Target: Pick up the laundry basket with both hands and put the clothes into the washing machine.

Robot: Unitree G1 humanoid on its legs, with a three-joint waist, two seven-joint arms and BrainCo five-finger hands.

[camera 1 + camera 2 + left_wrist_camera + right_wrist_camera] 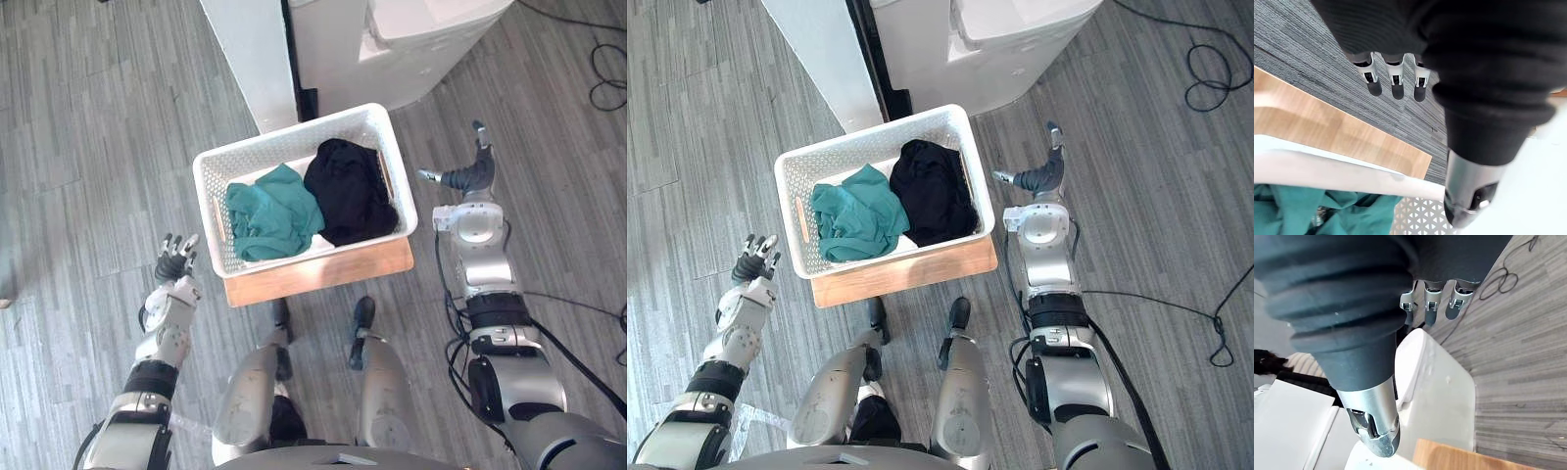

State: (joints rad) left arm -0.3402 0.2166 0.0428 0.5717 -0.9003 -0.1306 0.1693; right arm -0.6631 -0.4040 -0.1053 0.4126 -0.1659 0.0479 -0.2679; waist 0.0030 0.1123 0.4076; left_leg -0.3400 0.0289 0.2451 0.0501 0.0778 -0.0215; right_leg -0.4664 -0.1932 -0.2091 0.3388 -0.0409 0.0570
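Left hand (176,258) and right hand (471,177) are hovering beside basket (289,132), fingers spread, empty.
Basket is sitting on table (323,272) by washer (411,39), clothes (269,215) inside; uneven grips would risk tilting and spilling.

A grey wood-plank floor (88,117) fills the frame. At the centre, 1 small wooden table stands on it, its light-brown front edge showing as a strip just below the middle. Directly on the table sits 1 white perforated laundry basket (209,211), covering almost all of the table's top. At the top centre, a white washing machine (431,39) stands on the floor, just beyond the basket's far corner. A tall white panel (245,49) stands on its left.
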